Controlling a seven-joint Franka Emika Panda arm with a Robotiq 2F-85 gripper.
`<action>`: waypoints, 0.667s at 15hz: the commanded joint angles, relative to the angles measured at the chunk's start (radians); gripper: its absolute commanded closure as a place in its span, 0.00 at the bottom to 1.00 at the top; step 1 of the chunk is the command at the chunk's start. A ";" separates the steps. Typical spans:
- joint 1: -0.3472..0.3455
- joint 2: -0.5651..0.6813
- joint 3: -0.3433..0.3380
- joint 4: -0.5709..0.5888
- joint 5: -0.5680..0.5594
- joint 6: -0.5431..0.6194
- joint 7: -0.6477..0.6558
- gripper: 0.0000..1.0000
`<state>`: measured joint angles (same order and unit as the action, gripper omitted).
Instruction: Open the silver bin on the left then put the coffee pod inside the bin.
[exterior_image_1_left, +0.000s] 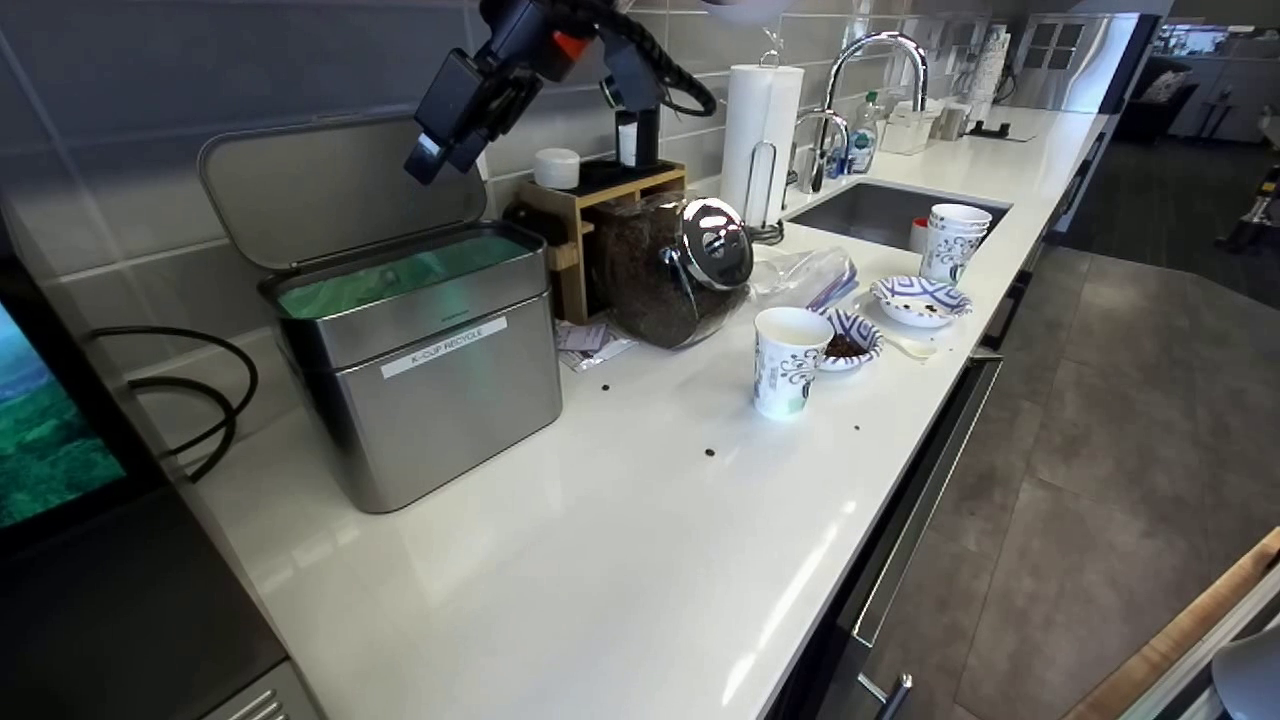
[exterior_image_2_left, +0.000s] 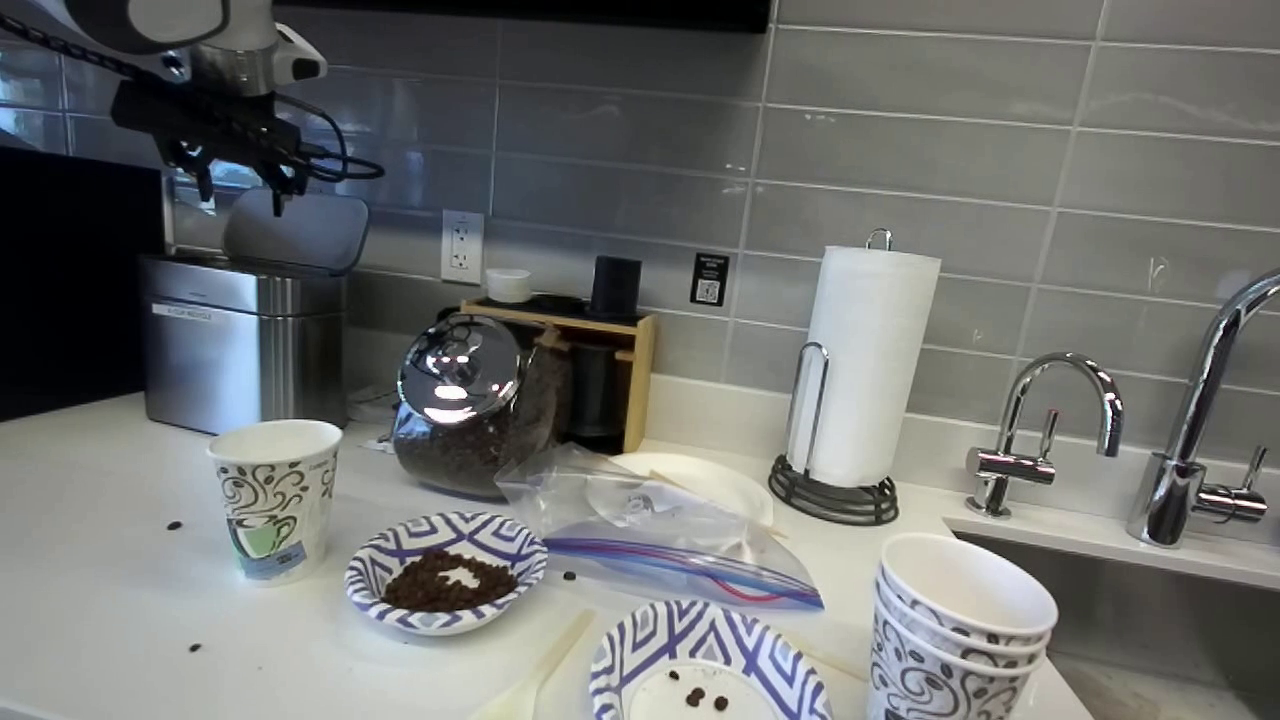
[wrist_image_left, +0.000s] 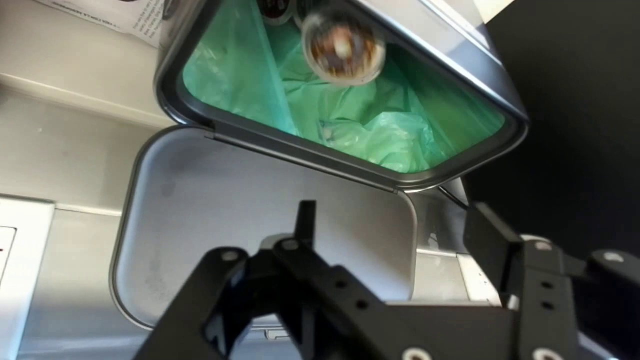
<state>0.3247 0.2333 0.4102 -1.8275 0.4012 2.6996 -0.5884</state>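
The silver bin (exterior_image_1_left: 460, 390) stands on the counter with its lid (exterior_image_1_left: 330, 190) raised against the wall. The bin also shows in an exterior view (exterior_image_2_left: 235, 365) and in the wrist view (wrist_image_left: 310, 154), where its green liner (wrist_image_left: 320, 107) is visible. A coffee pod (wrist_image_left: 344, 50) with a clear cup and brown contents is inside the bin's opening, blurred and apart from the fingers. Whether it rests on the liner I cannot tell. My gripper (wrist_image_left: 392, 212) is open and empty, above the bin. It also shows in an exterior view (exterior_image_2_left: 242, 198).
A tipped glass jar (exterior_image_1_left: 665, 270) and a wooden box (exterior_image_1_left: 570, 225) stand beside the bin. A paper cup (exterior_image_1_left: 785, 360), patterned bowls (exterior_image_1_left: 918, 302) and a paper towel roll (exterior_image_1_left: 762, 140) are farther along. A dark machine (exterior_image_1_left: 90, 560) stands on the bin's other side.
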 joint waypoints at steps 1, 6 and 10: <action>-0.014 0.013 0.012 0.023 0.010 -0.044 -0.018 0.00; -0.037 0.007 0.031 0.026 -0.020 -0.111 0.002 0.00; -0.038 -0.008 0.021 0.038 -0.029 -0.216 0.012 0.00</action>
<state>0.3026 0.2346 0.4230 -1.8036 0.3954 2.5670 -0.5894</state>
